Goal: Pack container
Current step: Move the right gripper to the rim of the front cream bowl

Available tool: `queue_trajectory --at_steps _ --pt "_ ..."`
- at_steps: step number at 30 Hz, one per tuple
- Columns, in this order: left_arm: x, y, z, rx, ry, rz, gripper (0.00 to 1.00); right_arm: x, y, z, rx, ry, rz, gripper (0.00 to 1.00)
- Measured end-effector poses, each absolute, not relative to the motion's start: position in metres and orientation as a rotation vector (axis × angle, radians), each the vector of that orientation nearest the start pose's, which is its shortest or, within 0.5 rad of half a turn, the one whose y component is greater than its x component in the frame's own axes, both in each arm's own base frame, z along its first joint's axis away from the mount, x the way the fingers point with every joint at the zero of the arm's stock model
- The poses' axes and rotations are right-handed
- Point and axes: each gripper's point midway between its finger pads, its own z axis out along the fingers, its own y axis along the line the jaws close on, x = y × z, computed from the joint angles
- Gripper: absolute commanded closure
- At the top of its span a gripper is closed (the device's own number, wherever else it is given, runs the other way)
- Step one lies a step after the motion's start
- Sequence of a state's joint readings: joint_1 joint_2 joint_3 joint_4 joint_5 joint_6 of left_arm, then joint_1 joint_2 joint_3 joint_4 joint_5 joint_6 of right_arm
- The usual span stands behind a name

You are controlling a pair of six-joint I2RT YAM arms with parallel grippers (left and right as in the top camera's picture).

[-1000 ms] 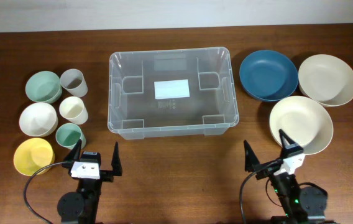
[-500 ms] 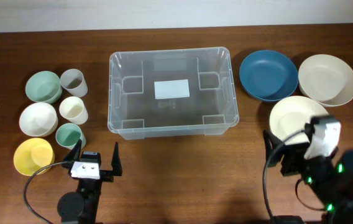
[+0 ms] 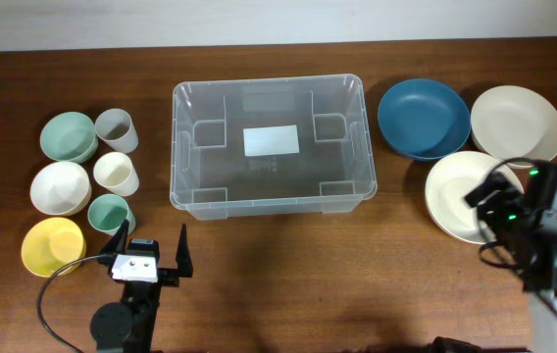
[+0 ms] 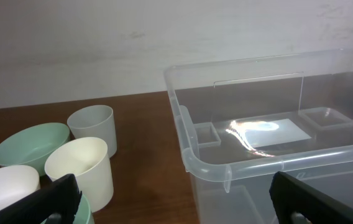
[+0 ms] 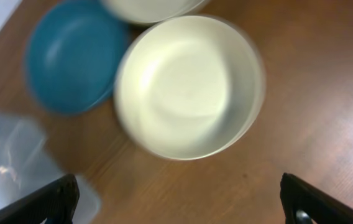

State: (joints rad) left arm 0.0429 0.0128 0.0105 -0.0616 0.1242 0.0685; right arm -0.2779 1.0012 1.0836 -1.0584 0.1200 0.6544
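Observation:
The container (image 3: 271, 203), a big clear plastic bin with a white label on its base, stands empty at the table's centre. Its near corner fills the right of the left wrist view, container (image 4: 270, 163). My left gripper (image 3: 151, 233) rests open near the front edge, left of the bin, with nothing between its fingers; left gripper (image 4: 176, 208). My right gripper (image 3: 491, 208) hangs open above the near cream bowl (image 3: 460, 191). In the blurred right wrist view the right gripper (image 5: 179, 202) looks down on that cream bowl (image 5: 189, 87).
Left of the bin: green bowl (image 3: 69, 135), grey cup (image 3: 116, 128), cream cup (image 3: 116, 173), white bowl (image 3: 60, 186), green cup (image 3: 110, 213), yellow bowl (image 3: 53, 245). Right of it: blue bowl (image 3: 423, 118) and a second cream bowl (image 3: 517, 125).
My right arm has swung right, over the near cream bowl. The left arm has not moved.

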Motion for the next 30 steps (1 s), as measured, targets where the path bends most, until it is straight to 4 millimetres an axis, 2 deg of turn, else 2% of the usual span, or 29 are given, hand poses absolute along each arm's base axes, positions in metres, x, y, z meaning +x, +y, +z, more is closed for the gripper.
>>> queue_trajectory --at_steps 3,6,11,18,25,30 --pt "0.246 -0.011 0.161 0.116 1.63 -0.016 0.01 0.231 -0.114 0.196 1.363 2.232 -0.051 0.01" --pt "0.246 -0.011 0.161 0.116 1.63 -0.016 0.01 0.224 -0.127 0.173 1.514 2.268 -0.068 0.01" --pt "0.246 -0.011 0.161 0.116 1.63 -0.016 0.01 0.229 -0.147 0.135 1.68 2.319 -0.064 0.01" --pt "0.246 -0.011 0.161 0.116 1.63 -0.016 0.01 0.248 -0.157 0.088 1.76 2.392 -0.036 0.01" --pt "0.246 -0.011 0.161 0.116 1.63 -0.016 0.01 0.264 -0.164 0.055 1.781 2.421 -0.03 0.0" --pt "0.246 -0.011 0.161 0.116 1.63 -0.016 0.01 0.265 -0.165 0.031 1.816 2.462 -0.037 0.12"
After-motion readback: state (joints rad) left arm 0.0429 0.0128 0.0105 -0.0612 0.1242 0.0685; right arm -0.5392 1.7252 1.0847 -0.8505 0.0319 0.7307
